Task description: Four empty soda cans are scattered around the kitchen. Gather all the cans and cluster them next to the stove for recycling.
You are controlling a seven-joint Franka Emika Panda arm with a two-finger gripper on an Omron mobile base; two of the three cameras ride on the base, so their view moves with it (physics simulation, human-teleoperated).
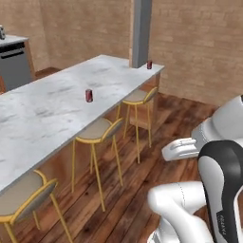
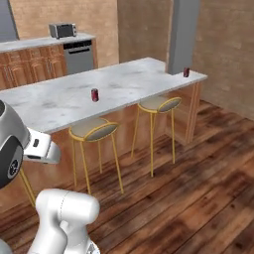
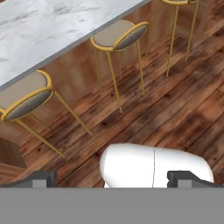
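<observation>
Two small red soda cans stand on the long marble island counter (image 1: 42, 114) (image 2: 134, 82). One can (image 1: 88, 95) (image 2: 95, 95) is near the middle of the top. The other can (image 1: 149, 64) (image 2: 186, 72) stands at the far end, beside the grey pillar (image 1: 141, 28) (image 2: 181, 34). My gripper (image 3: 113, 178) hangs low over the wooden floor in front of the island, well short of both cans. Its fingertips (image 3: 41, 177) are spread wide, open, with nothing held between them. The stove is out of view.
Gold-legged stools (image 1: 97, 130) (image 1: 137, 97) (image 2: 94, 130) (image 2: 158, 104) (image 3: 118, 35) line the island's near side. A steel dishwasher (image 2: 79, 57) is built in under the back counter, and a steel toaster oven (image 2: 62, 30) sits on top. Open wooden floor (image 2: 198, 173) lies to the right.
</observation>
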